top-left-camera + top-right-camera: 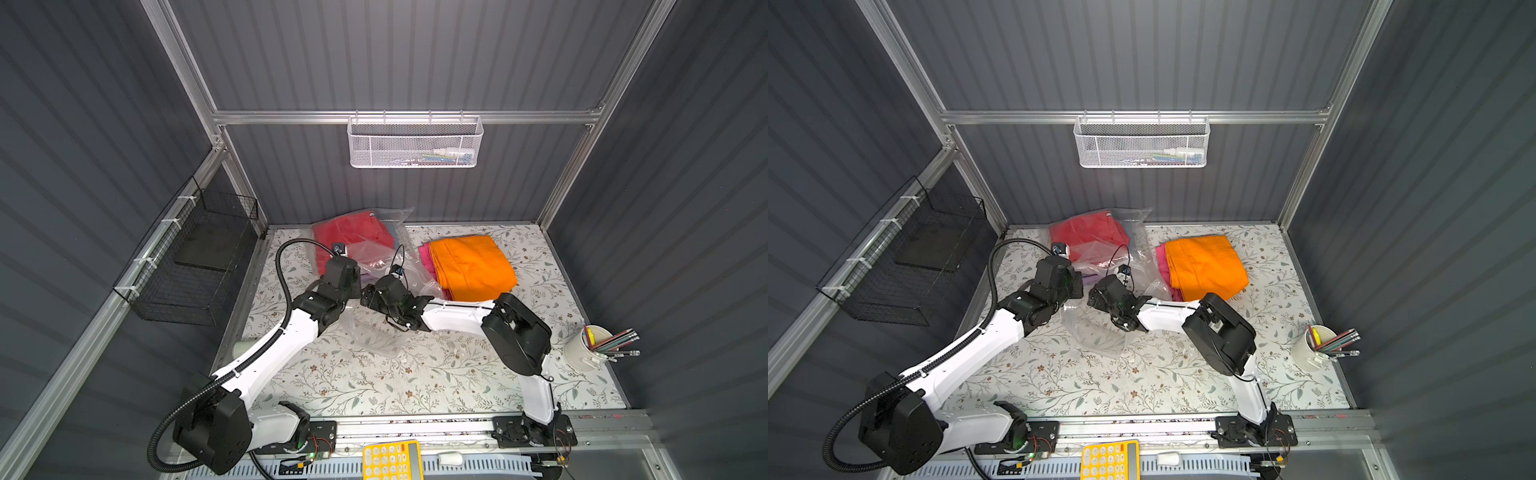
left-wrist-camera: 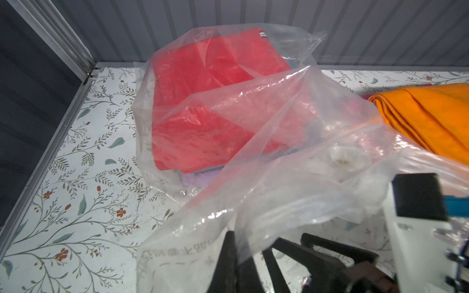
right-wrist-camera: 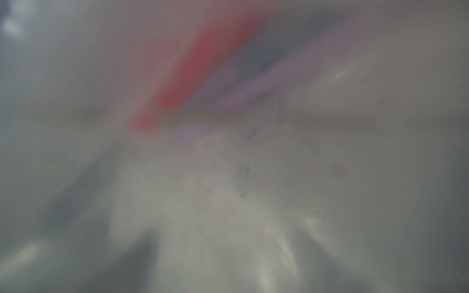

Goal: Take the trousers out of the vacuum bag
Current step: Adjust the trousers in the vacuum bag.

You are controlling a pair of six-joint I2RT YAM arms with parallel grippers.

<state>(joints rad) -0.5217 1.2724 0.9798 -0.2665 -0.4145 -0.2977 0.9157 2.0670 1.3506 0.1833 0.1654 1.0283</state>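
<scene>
The clear crinkly vacuum bag (image 1: 376, 332) (image 2: 279, 177) lies at the table's back centre, its mouth toward the front and its white valve cap (image 2: 345, 158) on top. Inside are folded red trousers (image 1: 353, 237) (image 1: 1088, 232) (image 2: 215, 101) over a lilac layer (image 2: 193, 180). Orange trousers (image 1: 471, 266) (image 1: 1206, 266) lie outside on pink ones (image 1: 426, 257), right of the bag. My left gripper (image 1: 356, 286) (image 2: 234, 238) is shut on the bag's front plastic edge. My right gripper (image 1: 368, 297) (image 2: 289, 243) is open at the bag's mouth. Plastic blurs the right wrist view.
A white mesh basket (image 1: 415, 143) hangs on the back wall and a black wire basket (image 1: 195, 266) on the left wall. A white cup of pencils (image 1: 590, 347) stands at the right edge. A yellow calculator (image 1: 390, 459) lies past the front rail.
</scene>
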